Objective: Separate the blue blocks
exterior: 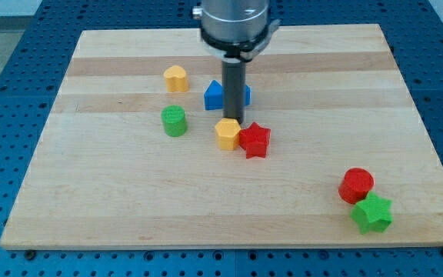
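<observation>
I had no jaws to open or close: my arm ended in a straight dark rod, and nothing was held. My tip stood on the wooden board, just at the top edge of a yellow block, seemingly touching it or nearly so. The blue blocks sat right behind the rod: one blue block with a peaked top showed at the rod's left, and a second blue block peeked out at its right as a mere sliver, its shape hidden by the rod. Whether the two touched each other I could not tell, since the rod covered the space between them.

I could read no writing or labels anywhere.

A red star lay touching the yellow block's right side. A green cylinder stood to the left, and another yellow block above it. Far off at the view's lower right, a red cylinder touched a green star.
</observation>
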`<state>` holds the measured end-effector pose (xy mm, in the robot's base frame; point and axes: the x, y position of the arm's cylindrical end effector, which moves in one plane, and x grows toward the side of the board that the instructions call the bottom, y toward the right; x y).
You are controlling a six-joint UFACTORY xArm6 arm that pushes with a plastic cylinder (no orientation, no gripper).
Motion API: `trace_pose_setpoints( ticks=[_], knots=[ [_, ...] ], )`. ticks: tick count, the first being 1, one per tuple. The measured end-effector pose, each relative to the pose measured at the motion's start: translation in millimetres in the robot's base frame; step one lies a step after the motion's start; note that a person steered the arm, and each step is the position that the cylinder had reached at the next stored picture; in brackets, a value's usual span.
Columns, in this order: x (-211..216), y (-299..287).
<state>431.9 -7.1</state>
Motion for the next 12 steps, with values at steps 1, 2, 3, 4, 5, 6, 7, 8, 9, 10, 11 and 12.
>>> trace_pose_setpoints(
  ticks=[1,2,3,4,5,6,7,8,9,10,11,12],
  knots=[
    [6.0,-10.3],
    [2.4,-13.4],
    [-4.3,-15.7],
    [-27.8,-15.7],
    [-51.8,-15.7],
    [-71.6,-15.7],
    [-76.9,-15.7],
    [-76.9,-15.7],
    [-64.8,-15.8],
    [-53.6,-16.7],
    [-56.2,-16.7],
    [-80.9,-16.7]
  ],
)
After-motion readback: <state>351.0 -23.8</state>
